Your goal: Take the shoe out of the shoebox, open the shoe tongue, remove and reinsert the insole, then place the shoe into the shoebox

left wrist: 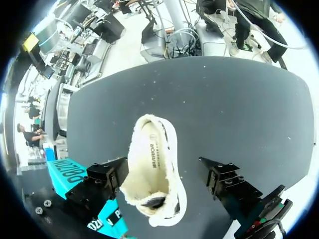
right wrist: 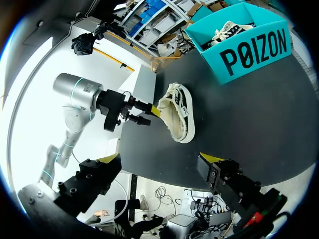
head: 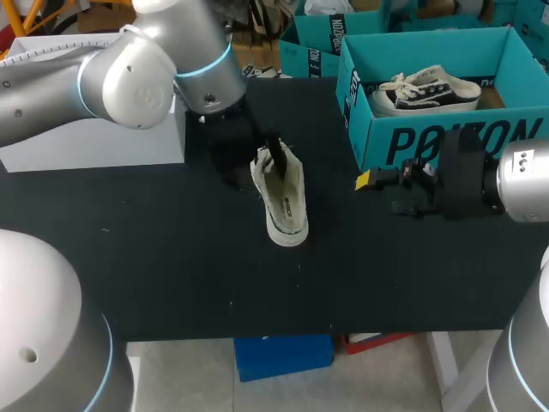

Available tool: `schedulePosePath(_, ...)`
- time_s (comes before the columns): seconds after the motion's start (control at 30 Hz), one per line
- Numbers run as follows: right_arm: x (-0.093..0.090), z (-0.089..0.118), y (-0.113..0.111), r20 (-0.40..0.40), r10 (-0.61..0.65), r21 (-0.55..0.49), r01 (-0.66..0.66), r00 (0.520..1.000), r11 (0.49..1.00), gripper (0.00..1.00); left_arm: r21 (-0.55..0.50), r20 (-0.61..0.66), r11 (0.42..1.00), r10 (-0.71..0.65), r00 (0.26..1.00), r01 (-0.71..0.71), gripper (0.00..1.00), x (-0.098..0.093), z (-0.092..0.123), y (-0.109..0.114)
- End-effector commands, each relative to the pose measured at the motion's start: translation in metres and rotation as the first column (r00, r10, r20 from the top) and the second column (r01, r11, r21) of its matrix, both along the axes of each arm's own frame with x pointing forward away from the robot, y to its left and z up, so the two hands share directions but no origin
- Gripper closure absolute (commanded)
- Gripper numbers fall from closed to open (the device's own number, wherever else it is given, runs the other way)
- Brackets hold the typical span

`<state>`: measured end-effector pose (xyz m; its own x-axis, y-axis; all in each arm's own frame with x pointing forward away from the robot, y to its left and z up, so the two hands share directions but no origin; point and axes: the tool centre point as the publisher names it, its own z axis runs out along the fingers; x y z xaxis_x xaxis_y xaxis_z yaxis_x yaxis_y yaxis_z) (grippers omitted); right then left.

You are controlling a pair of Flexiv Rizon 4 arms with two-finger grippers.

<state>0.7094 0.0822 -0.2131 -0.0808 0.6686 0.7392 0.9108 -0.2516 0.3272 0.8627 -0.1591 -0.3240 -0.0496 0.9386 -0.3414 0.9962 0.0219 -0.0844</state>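
Shoe: A cream low-top shoe lies out of the box on the black table. It is near the table's middle and runs lengthwise from the far edge toward the near edge. A dark stripe runs along its sole.

Shoe opening: My left wrist view looks straight down into the opening. The pale insole sits inside, with print on it.

Left gripper: My left gripper is at the shoe's far end, fingers spread wide with the shoe between them. One finger is just beside the shoe's edge. The other finger stands apart from it, so nothing is clamped.

Left arm: It comes in from the table's far left and angles down over the shoe. In the right wrist view one yellow tip sits at the shoe's rim; I cannot tell whether it touches.

Right gripper: My right gripper is spread wide with nothing between its fingers. It is to the right of the shoe and apart from it, just in front of the box's front wall.

Shoebox: An open teal shoebox stands at the table's far right, well apart from the shoe on the table.

Second shoe: A white and dark laced second shoe lies inside the shoebox.
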Motion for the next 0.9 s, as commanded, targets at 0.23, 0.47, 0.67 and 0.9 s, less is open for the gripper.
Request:
schedulePosePath(0.23,0.000,0.000,0.000,0.000,-0.001,0.000,0.001,1.000,1.000,0.00,-0.227,-0.128,0.957,0.153,0.980,-0.179,0.37,0.019,0.011,0.018)
schedulePosePath(0.47,0.000,0.000,0.000,0.000,-0.001,0.000,0.001,1.000,1.000,0.00,-0.315,-0.192,0.900,0.249,0.949,-0.300,1.00,0.042,0.010,0.016)
schedulePosePath(0.67,0.000,0.000,0.000,0.000,-0.001,0.000,0.001,1.000,1.000,0.00,-0.367,-0.231,0.863,0.276,0.933,-0.346,1.00,0.063,0.011,0.000)
schedulePosePath(0.9,0.000,0.000,0.000,0.000,-0.001,0.000,0.001,1.000,1.000,0.00,-0.372,-0.230,0.857,0.286,0.930,-0.356,1.00,0.079,0.006,-0.013)
